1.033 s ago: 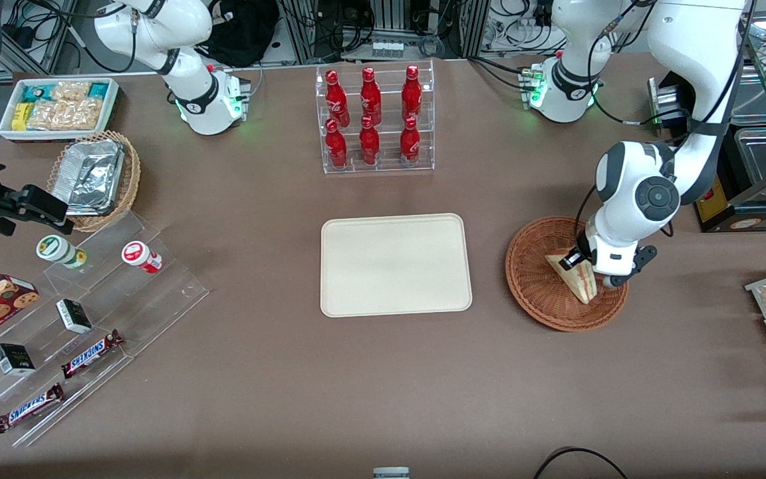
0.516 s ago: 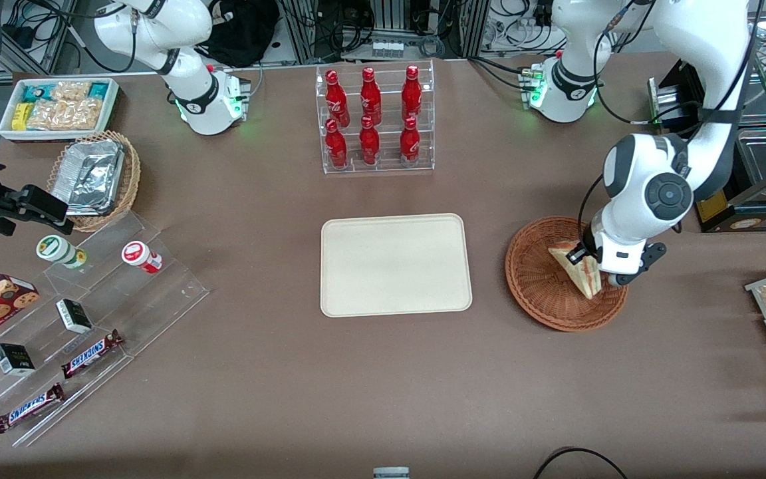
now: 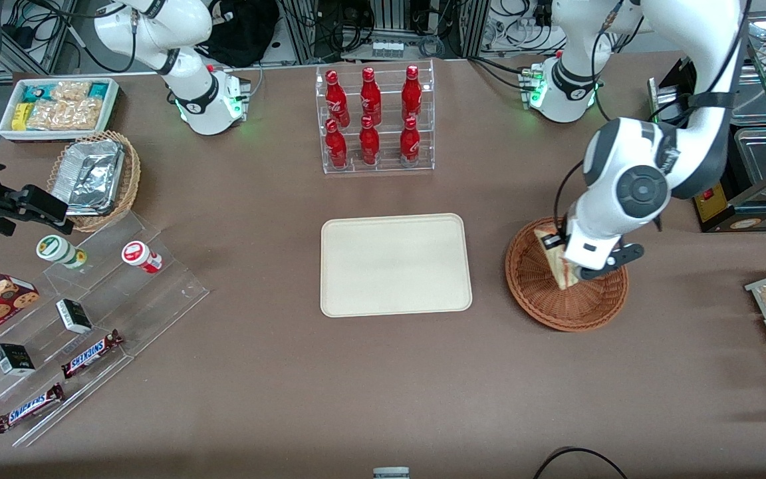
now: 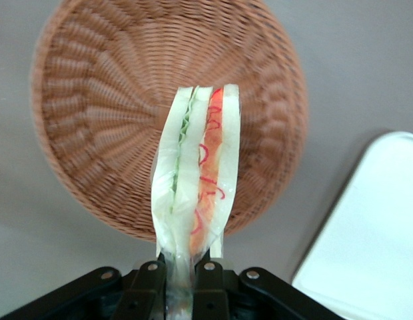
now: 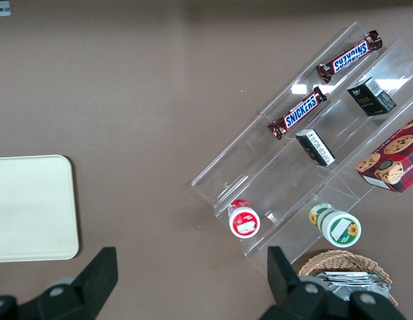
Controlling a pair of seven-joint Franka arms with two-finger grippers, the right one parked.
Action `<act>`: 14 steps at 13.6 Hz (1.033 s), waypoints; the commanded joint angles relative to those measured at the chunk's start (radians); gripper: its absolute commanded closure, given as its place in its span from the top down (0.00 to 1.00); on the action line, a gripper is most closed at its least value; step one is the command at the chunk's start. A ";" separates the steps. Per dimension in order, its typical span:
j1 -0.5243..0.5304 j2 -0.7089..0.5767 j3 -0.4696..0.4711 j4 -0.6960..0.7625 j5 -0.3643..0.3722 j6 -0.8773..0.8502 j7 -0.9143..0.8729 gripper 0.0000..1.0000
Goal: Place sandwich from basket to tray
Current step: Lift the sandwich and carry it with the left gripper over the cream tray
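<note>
Wicker, reddish-brown and tightly woven, is what your sandwich [image 4: 196, 180] is hanging over: the round shallow basket [image 3: 542, 303] is sitting directly beneath it, and the wedge is clear of the weave, as the wrist view is showing. Your hand [image 4: 182, 273] is pinching the sandwich by one narrow end, fingers [image 4: 148, 280] pressing the soft white bread from both sides, with the red and green filling stripes running away from the grip.

That grip is the risk, in my judgement. The bread is soft and the layers are loose, so you are holding a long wedge by a small bite; a quick swing toward the tray could make it sag, peel apart or slip out. Squeezing harder would crush it instead.

The cream plastic tray [image 3: 396, 265], flat with rounded corners and a low rim, is lying bare on the brown worktop [image 3: 383, 386] just beside the basket, toward the parked arm's end.
</note>
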State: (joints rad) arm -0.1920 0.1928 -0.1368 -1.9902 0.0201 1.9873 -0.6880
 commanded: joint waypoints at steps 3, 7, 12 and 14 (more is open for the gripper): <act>-0.142 0.134 0.003 0.137 0.003 -0.018 0.001 0.00; -0.240 0.238 0.003 0.272 -0.003 -0.016 -0.076 0.00; -0.355 0.410 0.003 0.474 -0.003 -0.016 -0.195 0.00; -0.397 0.465 0.003 0.542 -0.003 -0.016 -0.232 0.00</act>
State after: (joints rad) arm -0.5454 0.5834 -0.1437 -1.5554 0.0176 1.9898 -0.8750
